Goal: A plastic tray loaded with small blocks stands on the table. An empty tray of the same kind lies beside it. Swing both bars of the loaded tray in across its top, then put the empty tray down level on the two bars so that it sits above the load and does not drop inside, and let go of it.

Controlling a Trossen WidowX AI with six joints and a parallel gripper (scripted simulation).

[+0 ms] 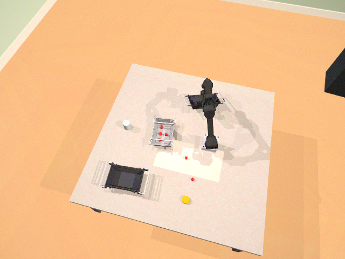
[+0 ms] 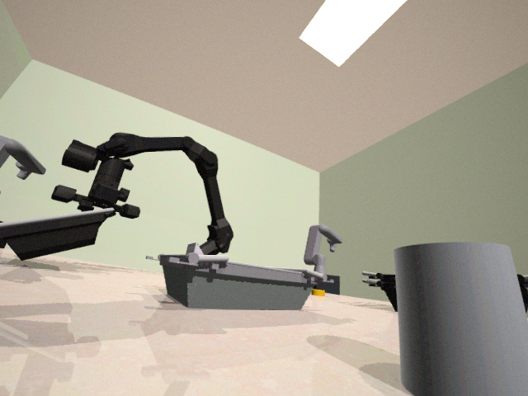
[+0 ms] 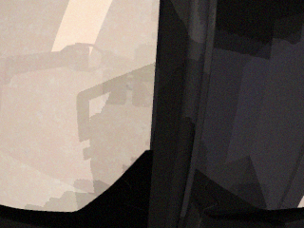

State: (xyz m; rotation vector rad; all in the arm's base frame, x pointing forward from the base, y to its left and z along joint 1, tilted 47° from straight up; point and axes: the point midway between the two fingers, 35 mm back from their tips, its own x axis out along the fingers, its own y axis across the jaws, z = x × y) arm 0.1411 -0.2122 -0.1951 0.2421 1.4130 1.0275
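Empty black tray [image 1: 194,98] [image 2: 59,238] [image 3: 175,95] is tilted, with its underside off level, on the far side of the table [image 1: 236,195] [image 2: 213,353] in the top view. Gripper [image 1: 208,104] [image 2: 100,209] [image 3: 158,158] closed on the tray's long side wall, fingers on either side of it. White bars stick outward at both ends of this tray. Arm reaches over it and hides part of the opening.

Loaded grey tray [image 1: 172,132] [image 2: 247,289] stands upright on the table, apart from the held one. Four red blocks [image 1: 160,134] visible inside. One bar [image 1: 164,122] crosses its top near one end, another bar [image 1: 161,141] near the other. Nothing stacked on the bars.

Second black tray [image 1: 126,167] [image 2: 390,289] stands near a table corner, bars outward. Also on table: grey cylinder [image 1: 126,124] [image 2: 460,319], yellow disc [image 1: 185,199] [image 2: 318,292], two loose red blocks, one [image 1: 186,157] in the bright patch, one [image 1: 192,179] nearer the disc.
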